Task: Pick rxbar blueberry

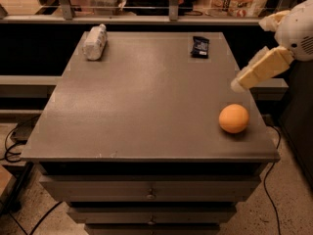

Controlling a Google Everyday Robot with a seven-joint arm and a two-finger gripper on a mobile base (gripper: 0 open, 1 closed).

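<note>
The rxbar blueberry (200, 46) is a small flat dark navy wrapper lying near the far right edge of the grey table (146, 97). My gripper (238, 85) enters from the right, cream-coloured, its tip over the table's right edge, above the orange ball (234, 118) and well in front and to the right of the bar. It holds nothing that I can see.
A whitish plastic bottle lies at the far left corner. A railing and glass run behind the table. Drawers (149, 192) sit under the tabletop. Cables lie on the floor at the left and right.
</note>
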